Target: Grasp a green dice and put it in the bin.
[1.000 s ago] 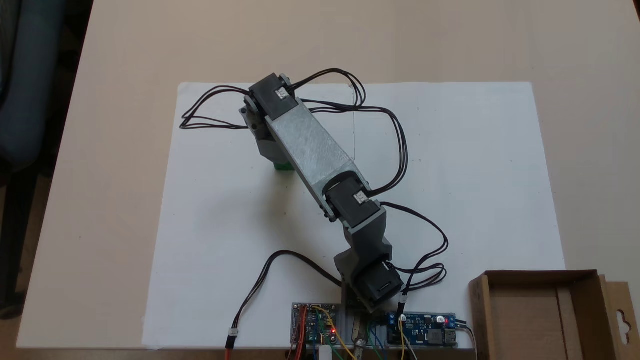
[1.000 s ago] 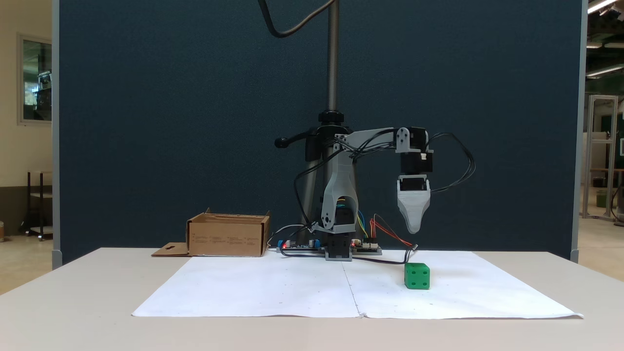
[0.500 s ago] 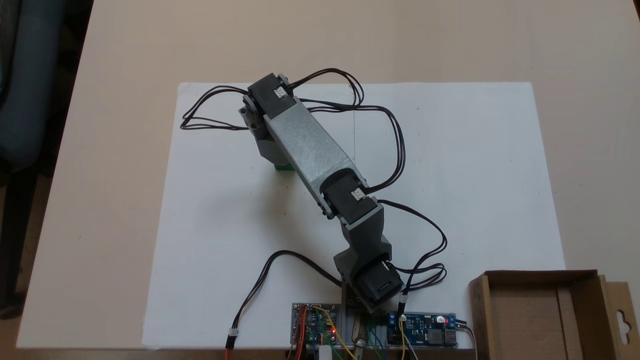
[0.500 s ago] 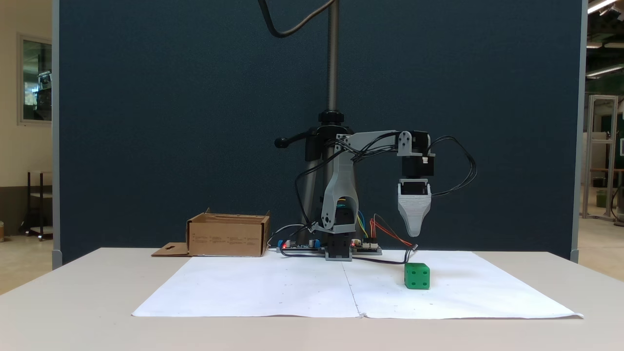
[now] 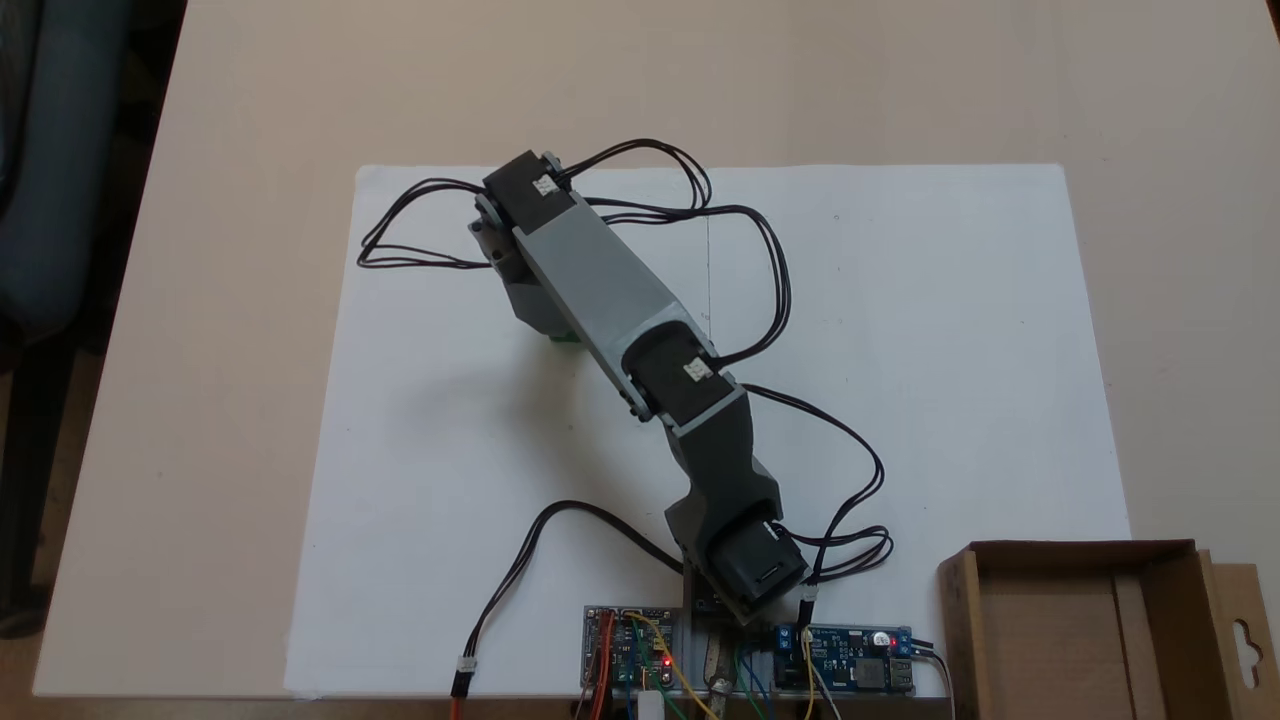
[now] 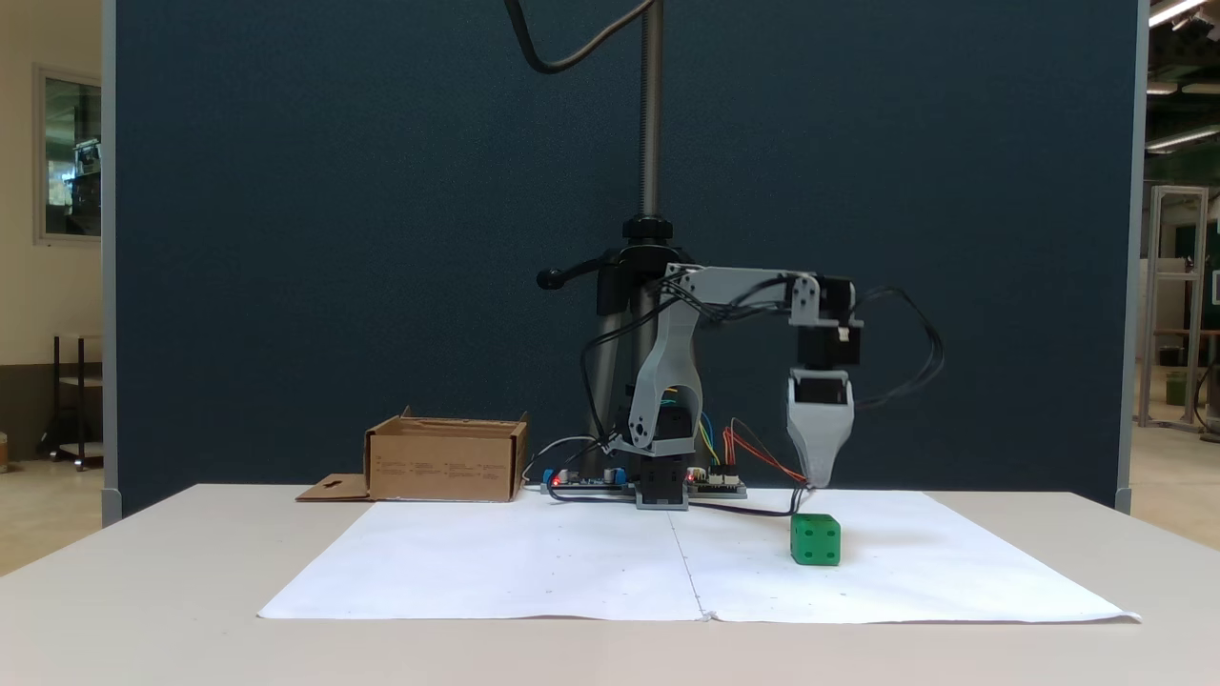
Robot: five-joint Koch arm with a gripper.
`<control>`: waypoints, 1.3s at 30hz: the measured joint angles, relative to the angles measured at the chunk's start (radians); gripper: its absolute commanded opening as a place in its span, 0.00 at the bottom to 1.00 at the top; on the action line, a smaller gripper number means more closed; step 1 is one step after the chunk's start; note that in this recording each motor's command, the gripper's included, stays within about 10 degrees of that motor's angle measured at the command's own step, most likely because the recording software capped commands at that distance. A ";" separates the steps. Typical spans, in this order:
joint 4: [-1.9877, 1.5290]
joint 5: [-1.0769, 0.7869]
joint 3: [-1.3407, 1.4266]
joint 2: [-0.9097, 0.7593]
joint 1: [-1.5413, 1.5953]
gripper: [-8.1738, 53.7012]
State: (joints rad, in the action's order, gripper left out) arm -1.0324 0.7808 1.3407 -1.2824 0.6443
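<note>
Top-down fixed view: green dice (image 5: 563,337) on white paper (image 5: 950,350), mostly hidden under arm; bin (image 5: 1075,625) at lower right. Front fixed view: gripper (image 6: 818,476) hangs above dice (image 6: 815,539); jaw state indeterminate. No legible writing.

This looks like a lab or maker workspace. A pale table (image 6: 143,610) carries a white paper sheet (image 6: 534,562) as a work mat, with bare circuit boards (image 5: 845,658) and loose coloured wires at the arm's base. Behind stands a dark blue partition panel (image 6: 334,238) and a metal camera stand (image 6: 651,114). Beyond the partition, ceiling strip lights (image 6: 1170,11) and a metal frame rack (image 6: 1177,305) suggest a large institutional hall.
</note>
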 measured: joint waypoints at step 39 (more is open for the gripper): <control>0.117 0.000 0.074 0.196 -0.017 0.84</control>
State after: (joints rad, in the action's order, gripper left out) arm -0.9158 0.7808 1.4143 -1.0861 0.6274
